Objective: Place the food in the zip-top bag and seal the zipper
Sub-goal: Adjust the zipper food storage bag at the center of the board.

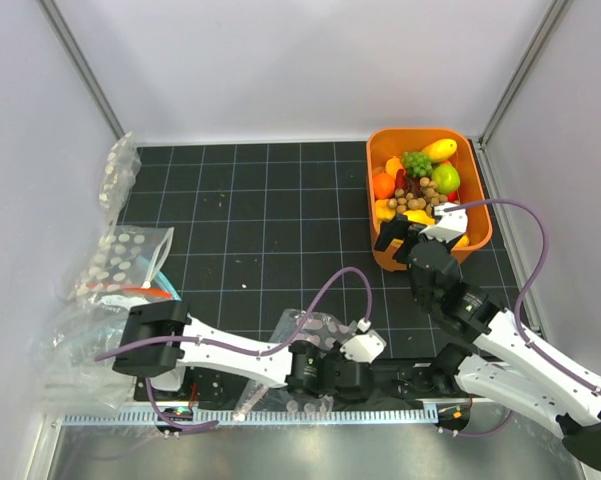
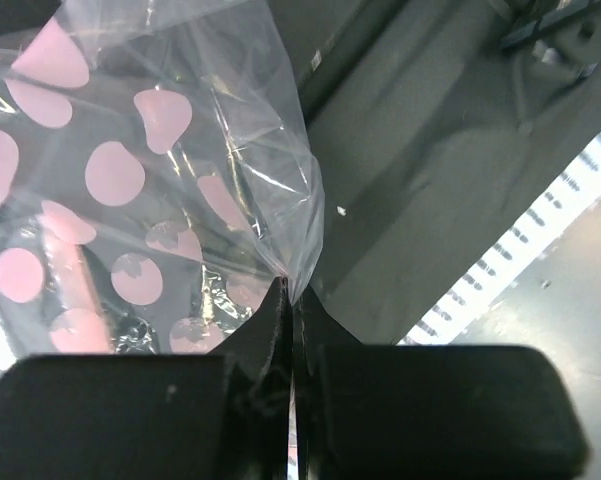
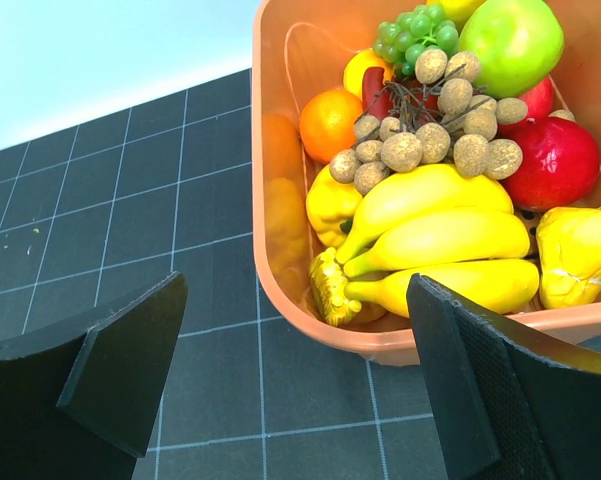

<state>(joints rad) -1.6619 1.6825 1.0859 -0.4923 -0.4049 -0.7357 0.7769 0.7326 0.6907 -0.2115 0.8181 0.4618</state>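
The food lies piled in an orange tub: bananas, a brown nut-like cluster, a green apple, an orange, a red fruit and grapes. My right gripper is open and empty, just above the tub's near-left corner; it also shows in the top view. My left gripper is shut on a fold of the clear zip-top bag with pink dots, near the table's front edge. The bag bunches above the gripper. I cannot make out the zipper.
Other clear bags with bolder white dots lie stacked along the left wall, one more further back. A metal rail with a ruler strip runs along the front edge. The two arms' bases crowd the near side.
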